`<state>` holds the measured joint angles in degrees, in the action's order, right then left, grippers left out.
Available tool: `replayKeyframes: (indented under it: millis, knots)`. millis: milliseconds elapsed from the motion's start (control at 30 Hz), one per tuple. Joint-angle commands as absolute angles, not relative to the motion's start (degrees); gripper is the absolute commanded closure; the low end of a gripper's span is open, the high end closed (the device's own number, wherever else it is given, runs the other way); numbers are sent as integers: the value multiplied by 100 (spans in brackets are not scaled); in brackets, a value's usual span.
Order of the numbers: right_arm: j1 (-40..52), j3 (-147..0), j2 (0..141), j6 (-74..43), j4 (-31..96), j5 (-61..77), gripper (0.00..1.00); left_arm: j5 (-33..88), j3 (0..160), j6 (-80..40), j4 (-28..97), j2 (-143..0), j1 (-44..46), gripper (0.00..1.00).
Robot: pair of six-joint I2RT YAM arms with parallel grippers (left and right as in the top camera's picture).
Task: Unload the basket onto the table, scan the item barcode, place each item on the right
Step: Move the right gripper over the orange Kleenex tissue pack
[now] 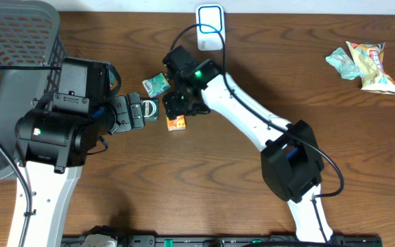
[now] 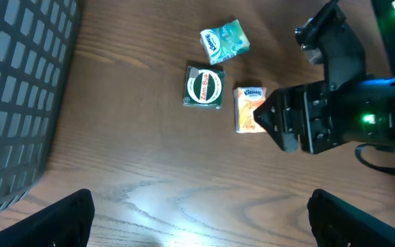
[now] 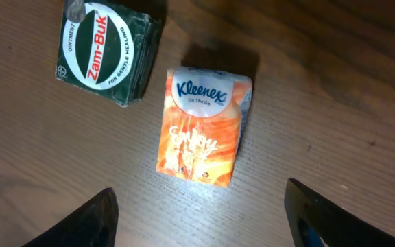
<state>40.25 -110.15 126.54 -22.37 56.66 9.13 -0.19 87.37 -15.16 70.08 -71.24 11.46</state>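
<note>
Hovering right over the target, the right pincer [image 3: 204, 218] has its fingers spread wide, one on either side of the frame, gripping nothing. Just beyond them lies the orange Kleenex pack [image 3: 203, 127], flat on the counter [image 3: 334, 103], logo up and a touch askew. That looks like the item to scan. No barcode shows on this face, so it is probably underneath or on an edge.

To do this well, come straight down and close across the narrow width. Squeeze gently, since that soft pack will crumple. Mind the neighbour too: the green Zam-Buk box [image 3: 105, 48] sits just beside the pack's upper corner, so the near finger should drop clear of it. Then lift, and turn the hidden face toward the reader.

Further out lies a teal packet [image 2: 225, 40], and the left pincer [image 2: 201, 213] waits high beside the Zam-Buk box with its fingers apart and empty. At the counter's far edge is a white device with a blue outline [image 1: 210, 26], likely the scanner.

The count: one Kleenex, one Zam-Buk, one teal packet, one white device, and two snack bags [image 1: 362, 63] close together at far right. One dark basket [image 1: 12, 55] sits at far left.
</note>
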Motion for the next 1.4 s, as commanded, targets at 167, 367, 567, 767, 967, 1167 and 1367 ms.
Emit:
replayKeyframes:
  millis: [167,367,567,767,967,1167,1367]
  knots:
    - [3968,-10973,12667,-2397,5730,550,28,-71,8799,-1505,7011,-7116,1155,2]
    - [3968,-10973,12667,-2397,5743,548,26,-71,8799,-1505,7011,-7116,1155,3]
    - [3968,-10973,12667,-2397,5725,545,25,-71,8799,-1505,7011,-7118,1155,2]
    - [3968,-10973,12667,-2397,5723,473,18,-71,8799,-1505,7011,-7116,1155,2]
    - [3970,-10973,12667,-2394,5747,329,14,-71,8799,-1505,7011,-7116,1155,2]
    - [3968,-10973,12667,-2394,5747,329,13,-71,8799,-1505,7011,-7116,1155,2]
    - [3968,-10973,12667,-2397,5774,331,13,-71,8799,-1505,7011,-7116,1155,2]
